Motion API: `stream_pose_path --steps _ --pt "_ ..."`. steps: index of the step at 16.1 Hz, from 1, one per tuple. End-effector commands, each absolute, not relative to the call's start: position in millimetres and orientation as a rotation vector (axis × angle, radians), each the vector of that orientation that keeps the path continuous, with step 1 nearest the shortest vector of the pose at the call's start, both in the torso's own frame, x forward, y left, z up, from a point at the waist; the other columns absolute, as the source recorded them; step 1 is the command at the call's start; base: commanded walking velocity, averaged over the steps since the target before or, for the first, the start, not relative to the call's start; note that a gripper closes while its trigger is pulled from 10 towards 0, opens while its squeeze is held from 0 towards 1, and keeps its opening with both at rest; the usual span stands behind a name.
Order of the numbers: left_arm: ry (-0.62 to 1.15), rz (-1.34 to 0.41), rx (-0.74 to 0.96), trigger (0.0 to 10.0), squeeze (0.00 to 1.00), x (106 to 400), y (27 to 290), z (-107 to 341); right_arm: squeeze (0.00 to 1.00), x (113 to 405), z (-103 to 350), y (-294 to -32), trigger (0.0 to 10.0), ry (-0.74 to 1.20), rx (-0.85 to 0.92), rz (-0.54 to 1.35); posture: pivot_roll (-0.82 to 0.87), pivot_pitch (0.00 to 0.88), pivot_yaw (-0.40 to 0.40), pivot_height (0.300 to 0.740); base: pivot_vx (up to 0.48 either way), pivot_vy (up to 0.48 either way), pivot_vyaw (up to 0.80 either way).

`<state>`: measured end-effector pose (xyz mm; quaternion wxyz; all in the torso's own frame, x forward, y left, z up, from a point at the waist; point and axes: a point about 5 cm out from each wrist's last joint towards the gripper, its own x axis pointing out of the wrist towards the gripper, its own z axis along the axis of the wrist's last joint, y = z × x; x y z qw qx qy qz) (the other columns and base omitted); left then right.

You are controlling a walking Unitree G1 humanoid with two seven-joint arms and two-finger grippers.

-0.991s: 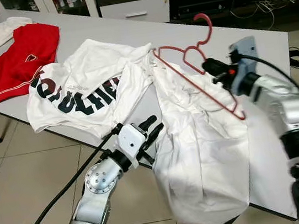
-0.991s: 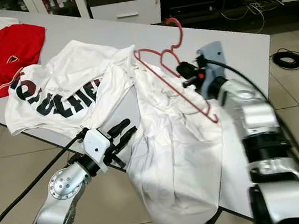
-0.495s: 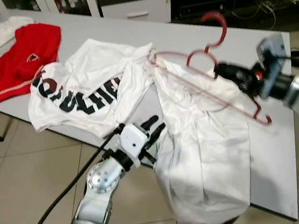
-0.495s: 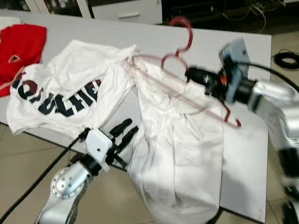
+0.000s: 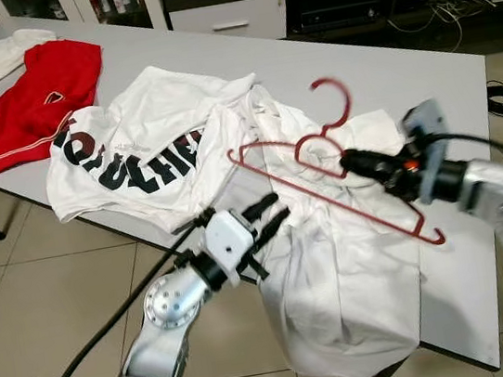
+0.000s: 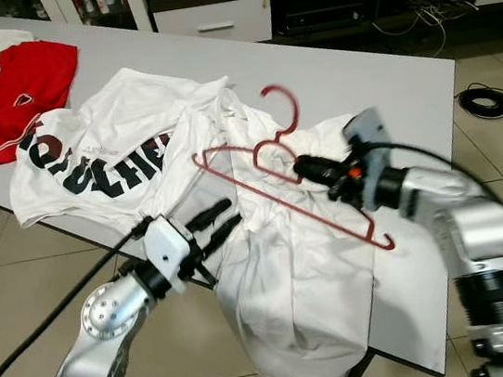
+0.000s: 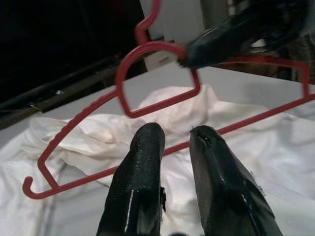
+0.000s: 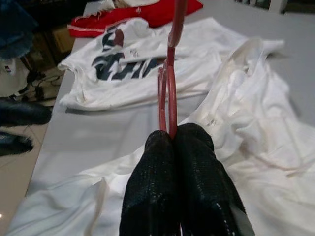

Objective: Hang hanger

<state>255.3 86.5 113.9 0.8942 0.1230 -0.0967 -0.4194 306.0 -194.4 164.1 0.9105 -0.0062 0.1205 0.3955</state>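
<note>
The right end effector (image 5: 353,160) has its two black fingers pressed together on the red hanger (image 5: 326,187), pinching the wire at the small loop under the hook. The hanger hangs in the air above the plain white garment (image 5: 337,261), which lies over the near edge of the desk (image 5: 422,71) at about 5 o'clock from the printed white shirt (image 5: 133,149). The left end effector (image 5: 270,219) waits at the desk edge at 8 o'clock from the hanger, fingers slightly spread and holding nothing.

The grip is the weak point, I think: it takes only a thin wire, so the hanger can turn or slip if the arm swings quickly. Its lower bar passes very near the cloth (how near, I cannot tell). One end could catch a fold and drag the garment, already hanging halfway over, off the desk.
</note>
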Motion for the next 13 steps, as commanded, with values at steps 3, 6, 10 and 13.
stream_pose_path --steps 3,6,10,13 --pt "-0.185 -0.889 0.242 10.0 0.00 250.1 85.7 113.4 0.00 312.2 150.3 -183.9 0.0 0.310 -0.058 0.780 -0.08 0.000 0.042 0.736 0.000 0.000 0.00" --pt "-0.185 -0.868 0.234 10.0 0.00 250.7 87.3 115.2 0.00 331.1 137.3 -193.4 0.0 0.370 -0.168 0.568 -0.06 0.000 0.036 0.736 0.000 0.000 0.00" --pt "-0.185 -0.861 0.235 10.0 0.00 251.1 86.7 116.3 0.00 357.9 150.0 -202.6 0.0 0.263 -0.207 0.313 -0.05 0.000 0.034 0.736 0.000 0.000 0.00" --pt "-0.185 -0.862 0.237 10.0 0.00 251.7 86.3 116.4 0.00 365.8 155.6 -205.0 0.0 0.206 -0.205 0.228 -0.05 0.000 0.037 0.736 0.000 0.000 0.00"
